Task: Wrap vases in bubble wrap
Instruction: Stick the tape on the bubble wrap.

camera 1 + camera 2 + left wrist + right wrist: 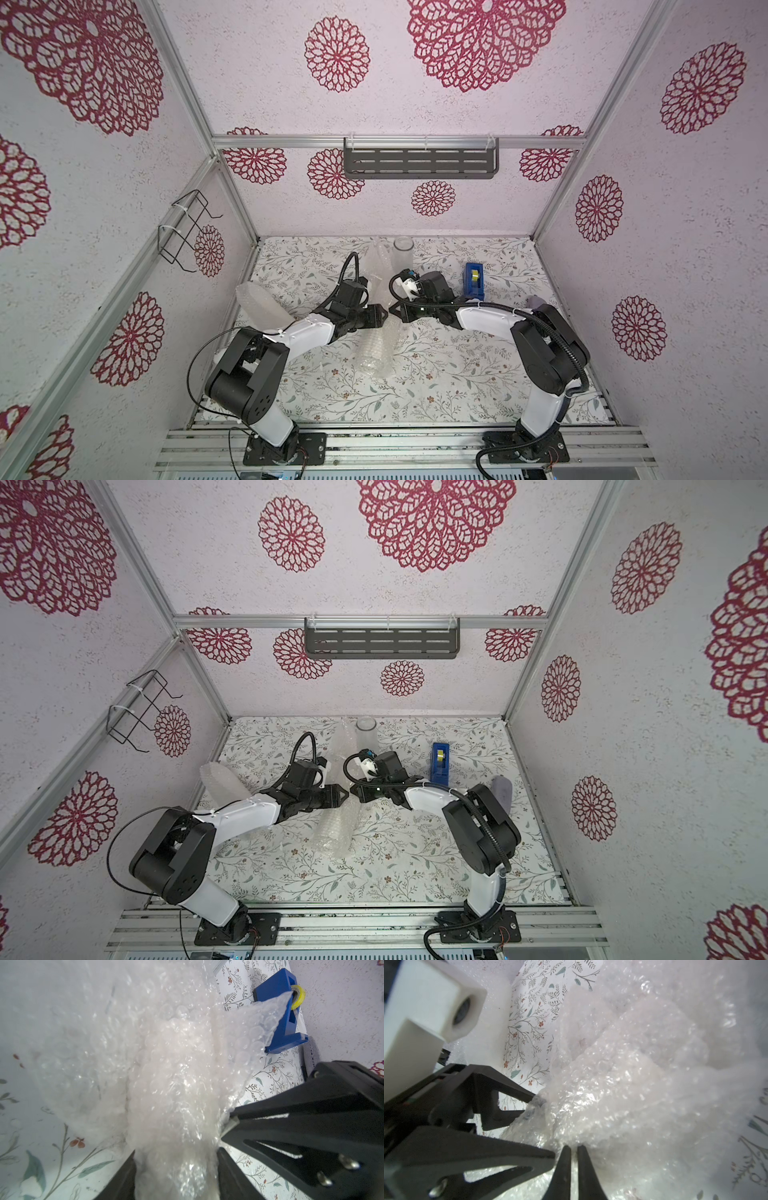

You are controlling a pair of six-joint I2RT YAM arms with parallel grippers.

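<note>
On my feed the translucent plastic bubble wrap [172,1088] looks glossy and crinkled, its bubbles catching white glints. The left gripper [176,1153] has matt black plastic fingers [228,1174]. The white arm shells [311,328] are smooth, shiny plastic. At the far edge, the clear glass cylinder vase [403,249] is smooth and see-through. To its right, the blue block-shaped plastic tape dispenser [473,280] has a soft sheen and holds a glossy yellow tape roll [299,996]. I read the floral-printed table cover [457,374] as flat and matt. The pale walls [415,104] are rough and grainy. The frame rails [291,141] are brushed pale metal, the dark grey slotted shelf [419,162] is matt, and the rack on the left wall [183,232] is thin black wire.
</note>
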